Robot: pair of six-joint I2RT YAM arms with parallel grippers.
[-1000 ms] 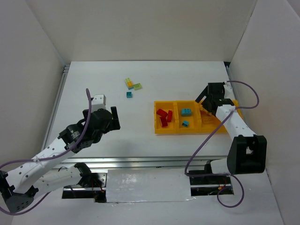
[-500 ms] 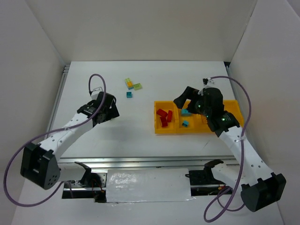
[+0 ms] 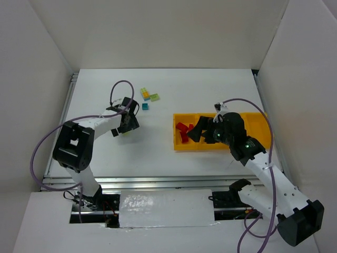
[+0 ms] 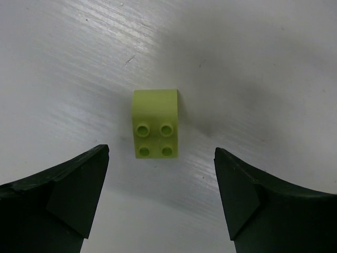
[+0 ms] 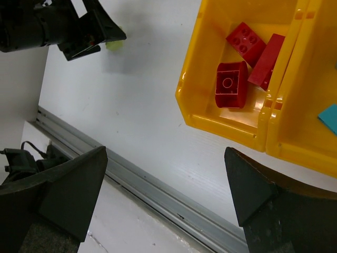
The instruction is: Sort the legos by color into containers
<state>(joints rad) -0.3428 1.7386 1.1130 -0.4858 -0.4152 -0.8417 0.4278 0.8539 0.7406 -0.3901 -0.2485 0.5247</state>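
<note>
Having swung forward, left gripper [image 4: 160,174] now hovers over pale green brick [image 4: 155,130].

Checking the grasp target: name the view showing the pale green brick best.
Left wrist: the pale green brick lies whole, four studs clear, before the open left claw. Right wrist shows only a green sliver; top external hides nearly all of it.

The counter [image 3: 210,89] was white and matte, with a faint brushed sheen in the left wrist view. Plain white panels enclosed it: back wall [image 3: 158,31], left wall [image 3: 31,79], right wall [image 3: 303,79]. An aluminium rail [image 3: 168,182] ran along the near edge, a second rail [image 3: 67,116] along the left edge. A glossy white strip [image 3: 166,206] lay below the near rail. Light was even, shadows soft.
</note>
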